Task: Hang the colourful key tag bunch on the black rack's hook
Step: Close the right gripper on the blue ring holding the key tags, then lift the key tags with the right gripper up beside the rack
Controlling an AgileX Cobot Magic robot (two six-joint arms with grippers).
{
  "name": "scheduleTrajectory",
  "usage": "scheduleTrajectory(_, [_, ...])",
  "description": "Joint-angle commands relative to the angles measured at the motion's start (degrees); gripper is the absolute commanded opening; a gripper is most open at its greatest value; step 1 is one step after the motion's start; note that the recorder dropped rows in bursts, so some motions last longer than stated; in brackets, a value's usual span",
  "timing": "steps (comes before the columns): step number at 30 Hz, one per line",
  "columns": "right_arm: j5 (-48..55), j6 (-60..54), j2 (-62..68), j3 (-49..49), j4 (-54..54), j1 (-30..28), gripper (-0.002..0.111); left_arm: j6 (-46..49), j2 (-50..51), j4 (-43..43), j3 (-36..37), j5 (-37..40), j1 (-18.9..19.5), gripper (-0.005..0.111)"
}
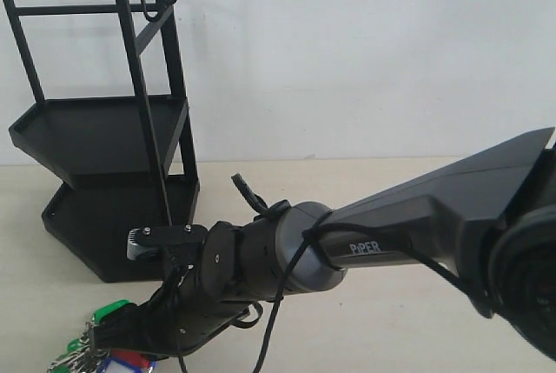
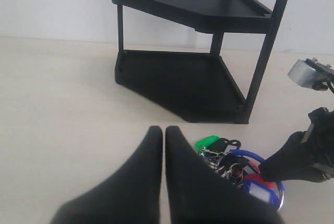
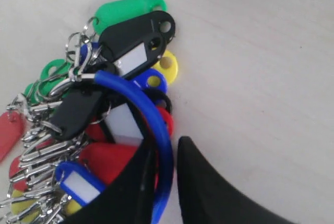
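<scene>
The colourful key tag bunch (image 3: 133,46) lies on the pale table, its metal rings fanned out and its big blue loop (image 3: 130,92) curving back between my right fingers. My right gripper (image 3: 168,143) is slightly open around that loop, low at the table. In the exterior view the bunch (image 1: 97,336) sits at the bottom left, under the right arm that reaches across. The black rack (image 1: 104,138) stands behind it, and the hook (image 1: 159,16) juts from its top bar, well above the bunch. My left gripper (image 2: 164,130) is shut on nothing, high above the bunch (image 2: 225,157).
The right arm's dark body (image 1: 417,225) and its cable cross the table's middle in the exterior view. The rack's lower tray (image 2: 177,80) sits just behind the bunch. A white wall backs the table.
</scene>
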Motion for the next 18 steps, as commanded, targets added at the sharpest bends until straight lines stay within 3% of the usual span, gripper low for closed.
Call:
scheduleTrajectory(1, [0.0,-0.4,0.1,-0.1,-0.8,0.1,0.016,0.2,-0.1,0.3,0.2,-0.4,0.1,0.004])
scheduleTrajectory(4, [-0.1,-0.4,0.1,-0.1,-0.9,0.1,-0.001,0.2,-0.1,0.3,0.2,-0.4,0.1,0.004])
scheduleTrajectory(18, [0.3,0.0,-5.9,-0.1,-2.9,0.1,0.0,0.2,-0.1,0.3,0.2,-0.4,0.1,0.004])
